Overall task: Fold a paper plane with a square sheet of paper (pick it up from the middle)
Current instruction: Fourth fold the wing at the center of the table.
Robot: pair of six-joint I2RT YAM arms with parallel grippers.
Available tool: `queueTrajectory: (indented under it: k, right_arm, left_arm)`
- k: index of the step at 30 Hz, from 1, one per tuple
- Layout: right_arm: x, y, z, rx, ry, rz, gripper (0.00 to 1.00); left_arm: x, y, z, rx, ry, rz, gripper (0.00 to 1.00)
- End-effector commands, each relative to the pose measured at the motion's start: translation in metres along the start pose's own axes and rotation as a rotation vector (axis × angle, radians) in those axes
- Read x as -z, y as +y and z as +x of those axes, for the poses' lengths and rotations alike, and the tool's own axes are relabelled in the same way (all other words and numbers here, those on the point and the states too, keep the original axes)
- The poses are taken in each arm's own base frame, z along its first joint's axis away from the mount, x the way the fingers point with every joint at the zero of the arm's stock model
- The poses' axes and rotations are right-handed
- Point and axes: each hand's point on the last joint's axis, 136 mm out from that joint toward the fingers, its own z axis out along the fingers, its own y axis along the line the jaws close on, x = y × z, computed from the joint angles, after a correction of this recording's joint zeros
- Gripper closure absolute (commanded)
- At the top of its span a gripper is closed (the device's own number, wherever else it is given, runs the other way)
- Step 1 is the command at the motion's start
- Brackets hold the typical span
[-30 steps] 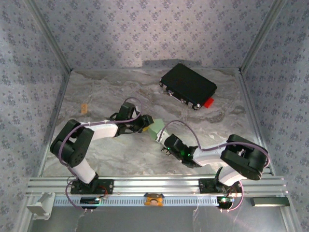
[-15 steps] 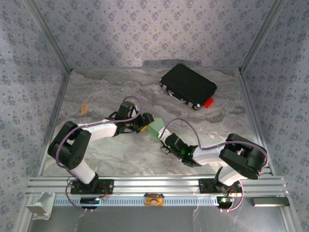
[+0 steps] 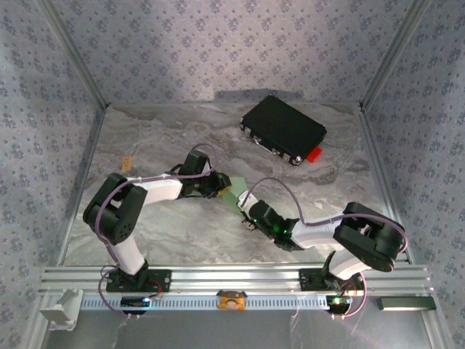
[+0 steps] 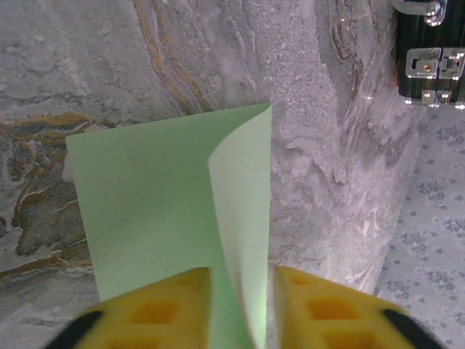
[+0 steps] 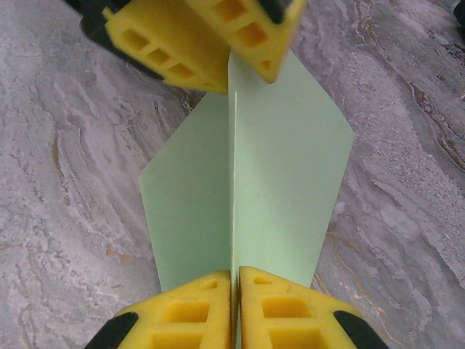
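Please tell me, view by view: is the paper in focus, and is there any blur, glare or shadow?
Left wrist: the paper is sharp, and the left gripper at the bottom edge is slightly blurred. Right wrist: the paper is sharp and evenly lit, with no glare. Top: the light is even, and the case throws a soft shadow on the back wall.

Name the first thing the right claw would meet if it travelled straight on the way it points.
Beyond the square sheet of paper it pinches, probably the left claw at the sheet's far end, though depth is unclear.
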Motion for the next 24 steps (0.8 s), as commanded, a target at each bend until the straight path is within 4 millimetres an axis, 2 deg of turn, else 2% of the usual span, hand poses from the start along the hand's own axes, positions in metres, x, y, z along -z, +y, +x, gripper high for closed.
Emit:
queueTrajectory:
  k: [1, 3, 6, 12, 24]
  right_arm:
    - [0.0042, -0.0021, 0.0039, 0.025, 0.02, 0.008, 0.85]
    - [0.0056, -0.0041, 0.0069, 0.036, 0.035, 0.016, 0.83]
    - [0.0081, -0.0054, 0.0095, 0.051, 0.054, 0.024, 0.79]
    - [0.0104, -0.0109, 0.0129, 0.087, 0.092, 0.057, 0.76]
    - [0.0062, -0.0038, 0.0045, 0.092, 0.084, 0.033, 0.76]
  left_arm:
    - [0.001, -0.0067, 0.0015, -0.011, 0.017, -0.004, 0.82]
    - [0.0022, -0.0067, 0.001, -0.01, 0.017, -0.01, 0.88]
    - [0.0031, -0.0085, 0.0012, -0.011, 0.019, -0.007, 0.93]
    - [0.0029, -0.0106, 0.0015, -0.011, 0.024, -0.001, 0.94]
    - [0.0021, -0.01, 0.0032, -0.011, 0.032, 0.002, 0.94]
